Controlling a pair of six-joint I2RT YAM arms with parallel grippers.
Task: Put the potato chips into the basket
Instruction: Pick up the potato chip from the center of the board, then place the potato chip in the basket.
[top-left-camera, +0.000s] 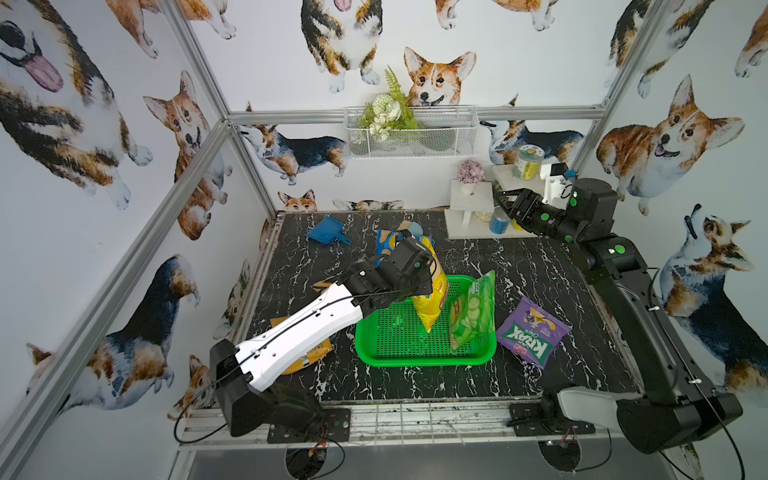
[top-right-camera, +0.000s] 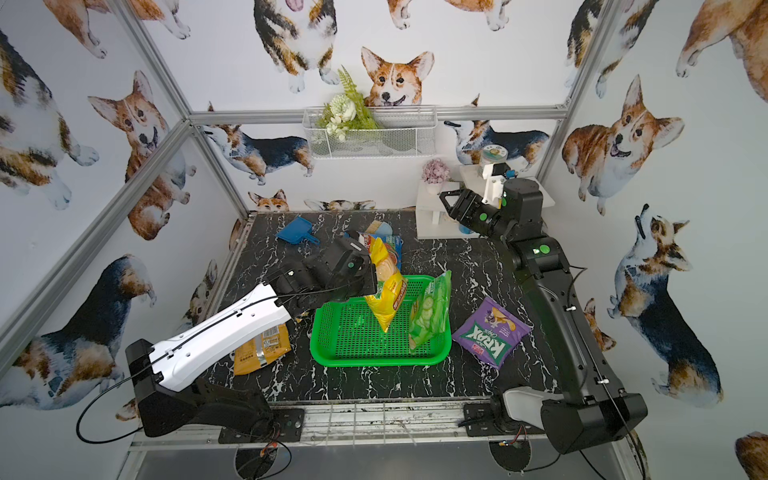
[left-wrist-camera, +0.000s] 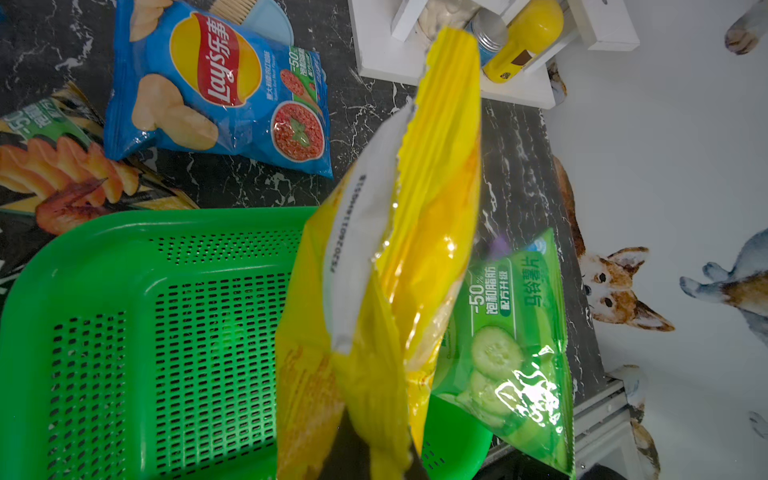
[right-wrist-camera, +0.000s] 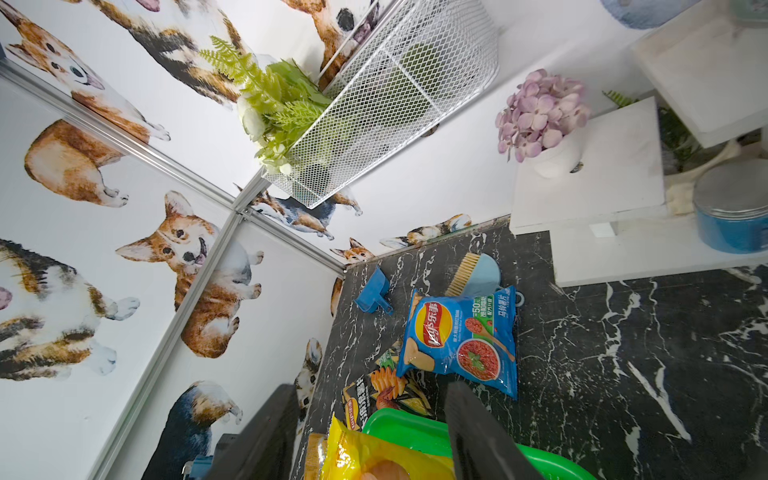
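Left end effector: clenched on one edge of the yellow bag; the bag itself hides the exact pinch point.
Yellow bag: hangs slantwise in the air over the basket, its lowest corner pointing down toward the middle and not yet resting on the mesh floor.
Right end effector: raised near the white shelf, fingers spread, nothing between them.
Green bag: already inside the basket, standing on end and leaning on the wall nearest the right arm.
Purple bag: flat on the bench, just beside the basket on the right arm's side.
Blue bag: flat on the bench beyond the basket, with the black-and-yellow bag next to it.
Orange bag: on the bench, partly under the left arm.
Handling: the bags look light, puffed with air, crinkly and slick; the contents are probably brittle.
Where to hold: likely the flat crimped seam or a corner, since a squeeze on the belly could crush chips or let the foil slip.
Risk: the leaning green bag may topple when the yellow one lands.
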